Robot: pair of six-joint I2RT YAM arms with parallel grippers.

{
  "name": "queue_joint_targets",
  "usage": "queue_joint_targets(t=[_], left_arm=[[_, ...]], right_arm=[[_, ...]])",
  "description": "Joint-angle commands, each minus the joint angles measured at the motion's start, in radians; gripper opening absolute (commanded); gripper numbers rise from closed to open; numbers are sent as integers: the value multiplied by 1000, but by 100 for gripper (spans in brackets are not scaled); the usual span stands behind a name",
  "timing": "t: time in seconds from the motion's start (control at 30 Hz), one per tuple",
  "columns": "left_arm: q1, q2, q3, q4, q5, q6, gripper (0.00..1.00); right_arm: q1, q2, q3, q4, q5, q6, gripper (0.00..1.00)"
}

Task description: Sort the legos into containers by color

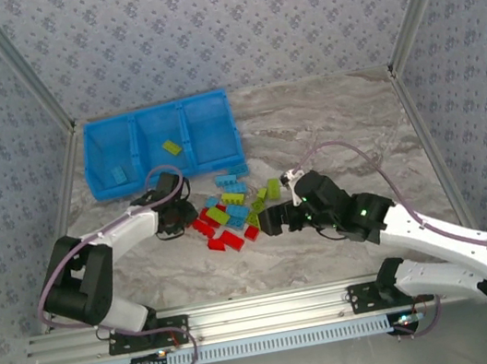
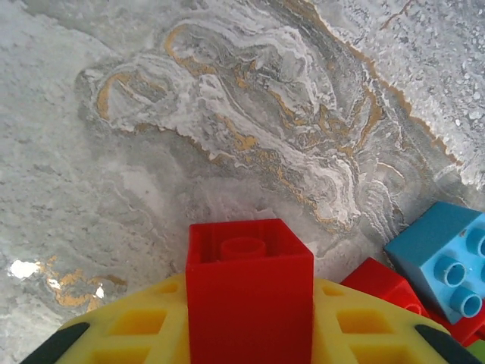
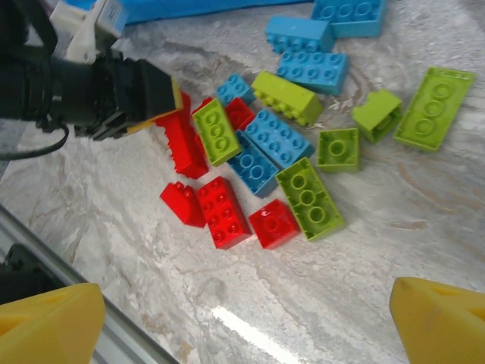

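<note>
I've left fingers pinching a red brick for the 11 o'clock tray; right fingers gape empty.

Your grey marbled desk lies under the left pincer; patterned blue-grey walls rise beyond that pincer, an aluminium rail behind it.
</note>
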Motion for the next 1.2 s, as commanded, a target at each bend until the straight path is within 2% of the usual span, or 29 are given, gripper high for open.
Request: queue_joint_targets(t=[0.0,0.13,0.23,0.33,0.5,0.63,0.77,0.93,1.03,1.17], left_arm=[[7,-69,12,-61,5,9,25],[-17,-180,104,-61,27,45,23],[-83,-169,229,-30,5,92,22],[-128,-49,406,-46,-61,166,22],[-113,245,663,-15,-182,310,20],[-57,491,916,-65,-128,339,19],[-36,630,1077,-83,-124,368,24],[-32,655,1160,-123,-94,384,44],[-41,596,1123,-121,-81,385,45],[-69,443,987,-94,-66,406,45]], right_arm=[[18,5,43,16,-8,-38,100],[21,4,44,28,1,-39,100],[20,3,39,39,6,-32,100],[20,2,36,47,10,-23,100],[27,-18,45,8,24,-11,100],[38,-63,46,-49,57,-9,100],[42,-108,22,-65,85,7,99],[43,-123,7,-56,99,7,100],[42,-115,6,-56,138,27,100],[37,-94,-3,-38,166,34,100]])
